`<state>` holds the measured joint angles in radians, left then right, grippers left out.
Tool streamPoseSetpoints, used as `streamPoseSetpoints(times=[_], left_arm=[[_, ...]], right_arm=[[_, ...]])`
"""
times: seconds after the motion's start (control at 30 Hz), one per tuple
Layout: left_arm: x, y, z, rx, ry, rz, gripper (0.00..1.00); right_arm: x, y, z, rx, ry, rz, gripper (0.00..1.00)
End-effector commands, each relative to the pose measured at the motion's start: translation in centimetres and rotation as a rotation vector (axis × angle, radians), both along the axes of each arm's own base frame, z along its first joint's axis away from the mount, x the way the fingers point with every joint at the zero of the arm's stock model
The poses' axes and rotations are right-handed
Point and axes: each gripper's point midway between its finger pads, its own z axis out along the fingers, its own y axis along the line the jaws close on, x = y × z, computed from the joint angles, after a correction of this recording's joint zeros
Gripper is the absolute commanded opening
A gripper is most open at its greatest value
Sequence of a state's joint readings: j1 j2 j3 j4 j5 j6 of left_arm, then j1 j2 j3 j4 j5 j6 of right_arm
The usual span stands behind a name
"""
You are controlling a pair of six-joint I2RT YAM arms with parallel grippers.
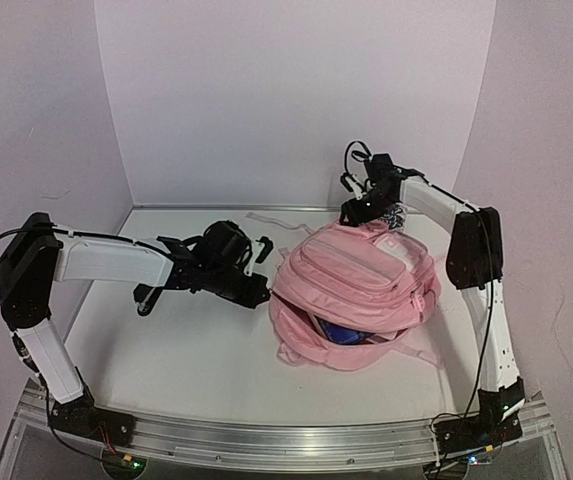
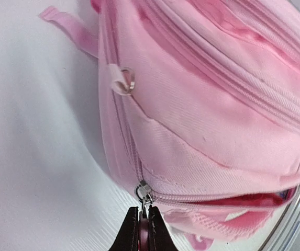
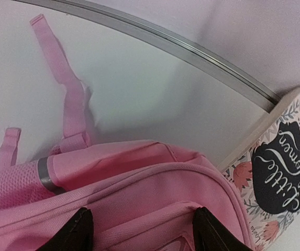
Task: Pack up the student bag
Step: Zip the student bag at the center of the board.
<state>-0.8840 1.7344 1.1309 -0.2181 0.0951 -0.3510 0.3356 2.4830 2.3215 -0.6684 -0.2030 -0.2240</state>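
The pink student bag (image 1: pixel 356 285) lies on the table at centre right, its main opening facing the near edge with something blue (image 1: pixel 341 333) inside. My left gripper (image 1: pixel 259 290) is at the bag's left edge. In the left wrist view it (image 2: pixel 144 226) is shut on the metal zip pull (image 2: pixel 145 208) of the main zip, whose slider (image 2: pixel 142 189) sits at the corner; the zip beyond it gapes open (image 2: pixel 244 200). My right gripper (image 1: pixel 358 211) is at the bag's far end, open, its fingers (image 3: pixel 76 231) spread either side of the bag's fabric (image 3: pixel 150 193).
A "Little Women" book (image 3: pixel 280 167) lies by the bag's far right corner, also in the top view (image 1: pixel 397 217). Loose pink straps (image 3: pixel 60 73) trail on the table behind the bag. A metal rail (image 3: pixel 191 49) runs along the table's edge. White walls enclose the table.
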Motion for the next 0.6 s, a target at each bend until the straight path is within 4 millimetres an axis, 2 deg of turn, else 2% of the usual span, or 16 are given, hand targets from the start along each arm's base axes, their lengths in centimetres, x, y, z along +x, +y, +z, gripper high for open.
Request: streamPoseSetpoints(times=[0.0,0.13,0.27,0.4,0.57], left_arm=[[2.6,3.5,1.2,-0.016,0.007,0.108,0.0],[3.7,2.1,1.3,-0.01,-0.022,0.043,0.0],[3.6,1.0,1.1,-0.045,-0.029,-0.015,0.0],[3.4,1.2,0.8,-0.033,-0.037,-0.03,0.0],[3.2,1.6,0.9,-0.021,-0.045,-0.03,0.0]], right_arm=[[-3.7,-6.6,0.2,-0.096,0.121,0.072,0.66],[-8.1,-1.5,5.1,0.055,0.11,0.342,0.72],[-10.5,3.8,9.3,0.17,0.072,0.488,0.77],[-12.6,8.8,10.1,0.231,0.074,0.611,0.85],[-15.4,13.6,8.0,0.233,0.099,0.754,0.88]])
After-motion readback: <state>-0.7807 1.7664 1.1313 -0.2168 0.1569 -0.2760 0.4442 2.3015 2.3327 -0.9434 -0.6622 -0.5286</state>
